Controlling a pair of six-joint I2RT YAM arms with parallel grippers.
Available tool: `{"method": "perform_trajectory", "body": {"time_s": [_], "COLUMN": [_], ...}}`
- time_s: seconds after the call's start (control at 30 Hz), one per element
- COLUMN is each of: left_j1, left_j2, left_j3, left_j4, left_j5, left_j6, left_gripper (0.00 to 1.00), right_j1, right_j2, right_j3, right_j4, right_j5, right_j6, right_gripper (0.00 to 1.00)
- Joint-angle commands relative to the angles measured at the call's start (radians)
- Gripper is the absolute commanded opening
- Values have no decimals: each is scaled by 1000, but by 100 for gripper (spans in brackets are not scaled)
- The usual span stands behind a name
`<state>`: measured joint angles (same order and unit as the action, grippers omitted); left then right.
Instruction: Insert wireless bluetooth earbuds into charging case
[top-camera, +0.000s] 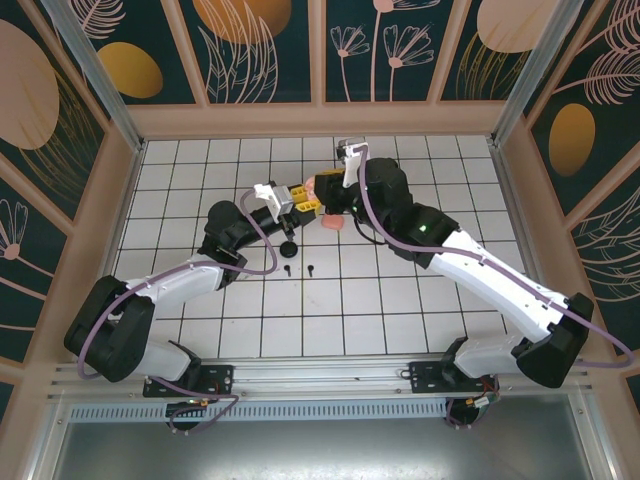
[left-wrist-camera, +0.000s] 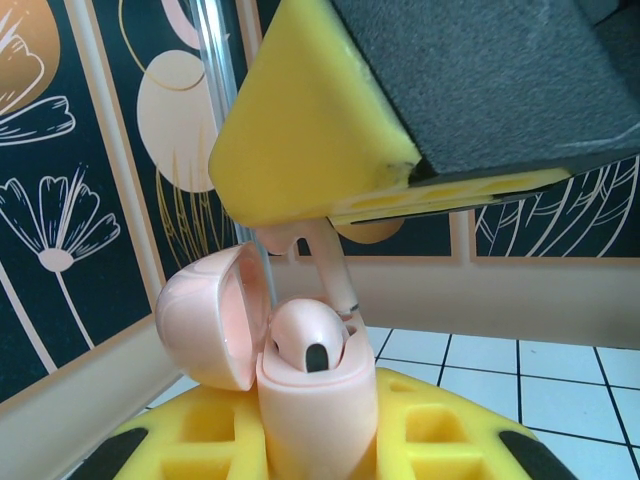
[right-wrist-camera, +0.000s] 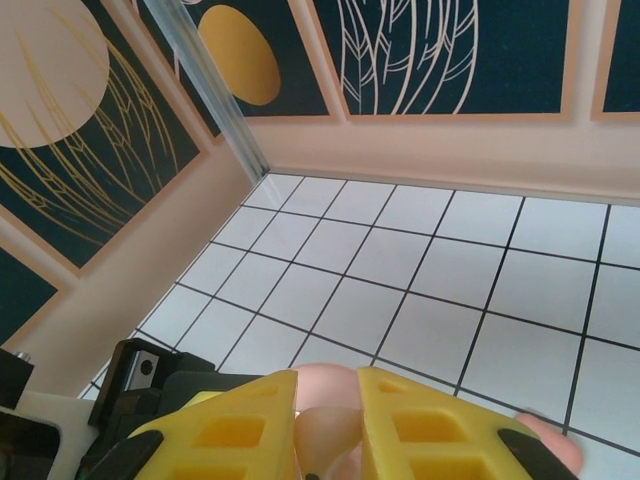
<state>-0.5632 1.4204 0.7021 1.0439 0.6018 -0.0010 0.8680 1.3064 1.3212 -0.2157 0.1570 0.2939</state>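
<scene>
My left gripper (left-wrist-camera: 318, 445) is shut on the pale pink charging case (left-wrist-camera: 318, 400), held upright with its lid (left-wrist-camera: 205, 315) swung open to the left. One pink earbud (left-wrist-camera: 308, 340) sits in the case. Right above it, my right gripper (right-wrist-camera: 328, 425) is shut on a second pink earbud (right-wrist-camera: 330, 435). In the left wrist view that bud's stem (left-wrist-camera: 335, 265) points down at the free slot behind the seated bud. From above, the left gripper (top-camera: 301, 198) and the right gripper (top-camera: 332, 200) meet over the middle of the table.
One black earbud (top-camera: 288, 249) and another black earbud (top-camera: 310, 268) lie on the white grid tiles just in front of the grippers. A pink rounded piece (top-camera: 333, 222) shows under the right gripper. Patterned walls enclose the table on three sides.
</scene>
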Motion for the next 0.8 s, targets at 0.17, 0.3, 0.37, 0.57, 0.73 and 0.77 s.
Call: {"method": "perform_trajectory", "body": {"time_s": [0.17, 0.3, 0.37, 0.57, 0.73, 0.77], "left_j1": [-7, -7, -7, -7, -7, -7], "left_j2": [-15, -15, -16, -17, -13, -11], "left_j3": [20, 21, 22, 26, 30, 30], "left_j4": [28, 28, 28, 28, 26, 26], "left_j5": [20, 18, 17, 12, 8, 8], "left_j6": [1, 1, 1, 1, 1, 1], "left_gripper": [0, 0, 0, 0, 0, 0], "right_j1": [3, 4, 8, 41, 73, 78], "right_j2": [4, 2, 2, 7, 18, 23], "right_j3": [-22, -38, -47, -75, -84, -82], "right_j4": [29, 25, 22, 14, -3, -11], "right_j5": [34, 12, 0, 21, 68, 82], "right_j6": [2, 4, 1, -14, -25, -24], "right_gripper": [20, 19, 19, 19, 19, 19]}}
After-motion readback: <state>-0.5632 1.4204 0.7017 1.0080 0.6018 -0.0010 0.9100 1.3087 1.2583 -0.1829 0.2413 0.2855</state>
